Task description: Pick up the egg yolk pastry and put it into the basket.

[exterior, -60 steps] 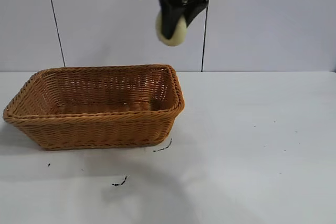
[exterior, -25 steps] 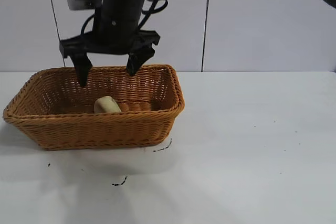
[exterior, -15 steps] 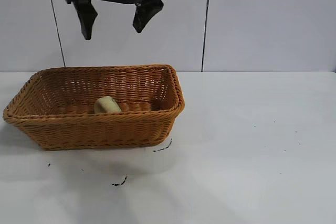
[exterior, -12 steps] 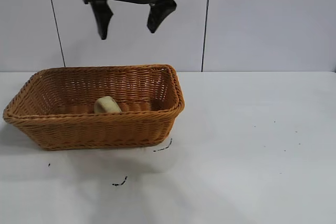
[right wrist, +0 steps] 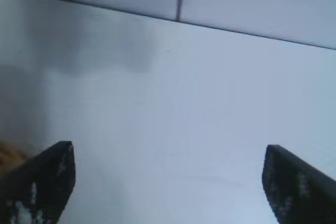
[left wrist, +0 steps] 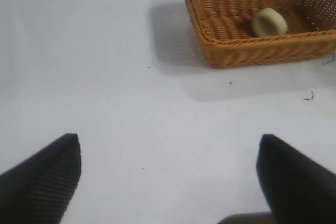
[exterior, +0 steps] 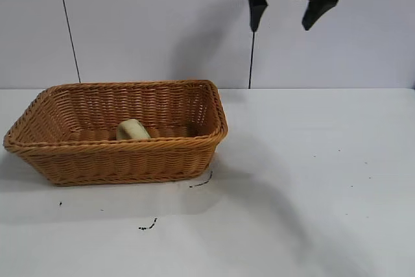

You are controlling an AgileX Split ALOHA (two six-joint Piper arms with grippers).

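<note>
One egg yolk pastry (exterior: 131,130) lies in one basket (exterior: 117,160), with the right gripper (exterior: 287,19) high up and empty, fingers spread wide.

The pastry and basket sit well below and off to the exterior view's left of that gripper. The left gripper (left wrist: 168,182), also spread wide and empty, hangs over bare white table (exterior: 311,186) away from the basket. A pale panelled wall (exterior: 142,24) stands behind; small dark specks (exterior: 148,227) mark the table.
</note>
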